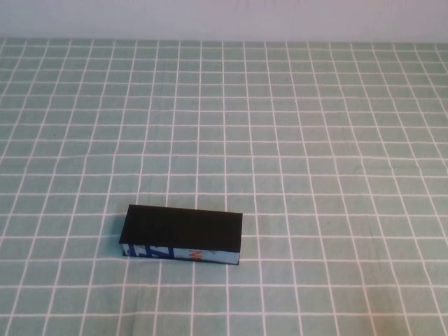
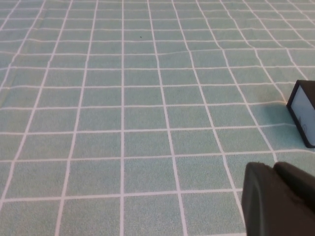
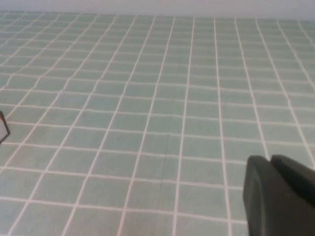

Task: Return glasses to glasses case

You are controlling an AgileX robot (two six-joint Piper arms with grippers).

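Note:
The glasses case [image 1: 183, 236] lies on the green checked cloth at the front centre-left, lid flat and shut, its blue-and-white front with a small orange mark facing me. One end of the case shows in the left wrist view [image 2: 305, 113], and a corner shows in the right wrist view [image 3: 3, 127]. The glasses are not visible in any view. My left gripper [image 2: 274, 169] is shut and empty, low over the cloth, apart from the case's end. My right gripper [image 3: 270, 162] is shut and empty over bare cloth, far from the case. Neither gripper shows in the high view.
The green cloth with a white grid [image 1: 280, 140] covers the whole table up to a pale wall [image 1: 224, 17] at the back.

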